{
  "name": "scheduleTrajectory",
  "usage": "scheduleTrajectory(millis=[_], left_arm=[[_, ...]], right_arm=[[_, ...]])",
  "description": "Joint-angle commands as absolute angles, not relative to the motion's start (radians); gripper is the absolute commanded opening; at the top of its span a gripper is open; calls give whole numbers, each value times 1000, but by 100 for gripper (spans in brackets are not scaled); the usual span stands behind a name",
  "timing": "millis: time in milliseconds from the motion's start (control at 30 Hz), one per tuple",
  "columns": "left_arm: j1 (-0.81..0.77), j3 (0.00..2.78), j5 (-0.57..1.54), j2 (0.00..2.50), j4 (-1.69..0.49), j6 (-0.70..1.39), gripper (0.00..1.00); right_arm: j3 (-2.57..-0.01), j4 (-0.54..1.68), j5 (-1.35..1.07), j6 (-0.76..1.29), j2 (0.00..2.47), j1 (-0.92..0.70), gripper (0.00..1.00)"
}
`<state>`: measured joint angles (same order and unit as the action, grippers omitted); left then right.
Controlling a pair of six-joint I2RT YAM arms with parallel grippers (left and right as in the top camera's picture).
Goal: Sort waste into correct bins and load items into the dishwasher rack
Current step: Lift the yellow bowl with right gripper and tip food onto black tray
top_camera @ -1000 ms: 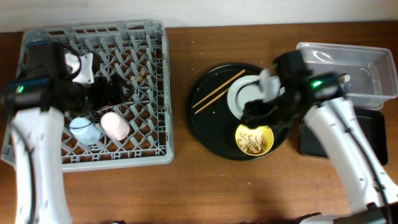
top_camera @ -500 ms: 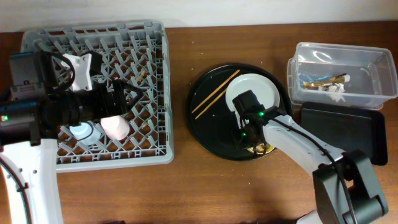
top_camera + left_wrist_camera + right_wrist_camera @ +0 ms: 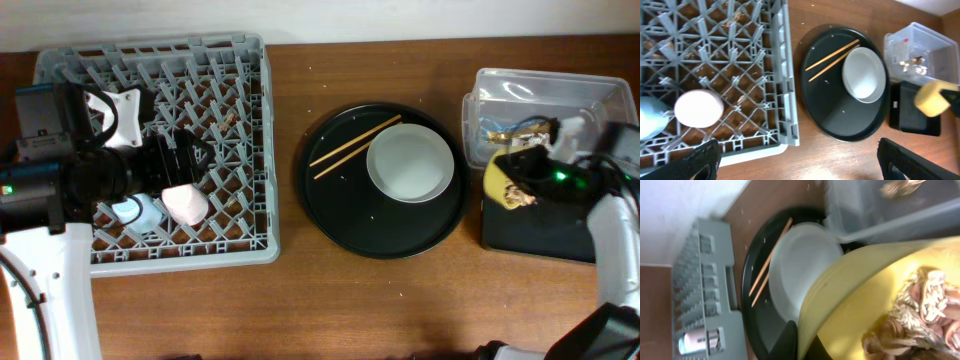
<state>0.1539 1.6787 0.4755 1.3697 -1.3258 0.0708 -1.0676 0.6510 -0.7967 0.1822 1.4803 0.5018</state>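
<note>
Presently the right gripper [image 3: 525,172] clamps the yellow bowl [image 3: 500,182], tilted over the black tray [image 3: 560,235] at frame right, evidently to shed food scraps [image 3: 920,310]; left gripper [image 3: 190,158], spread apart, hangs over the dishwasher rack [image 3: 232,90].

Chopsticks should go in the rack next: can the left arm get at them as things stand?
Probably yes: the chopsticks lie uncovered on the round black tray, the jaws of the left arm stand open and empty, and the right arm is away.
</note>
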Motion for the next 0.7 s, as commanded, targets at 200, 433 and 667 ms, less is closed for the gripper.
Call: scheduleTrajectory(millis=[200,433,667], left_arm=[[154,1682,437,1363,-1325,55,99],[154,1682,437,1363,-1325,55,99],[154,1682,437,1363,-1325,55,99]], right_arm=[[-865,368,-1313,136,1551,838,4],[-863,392,-1207,198,1557,871,4],[-864,443,-1553,84,1558,879,4]])
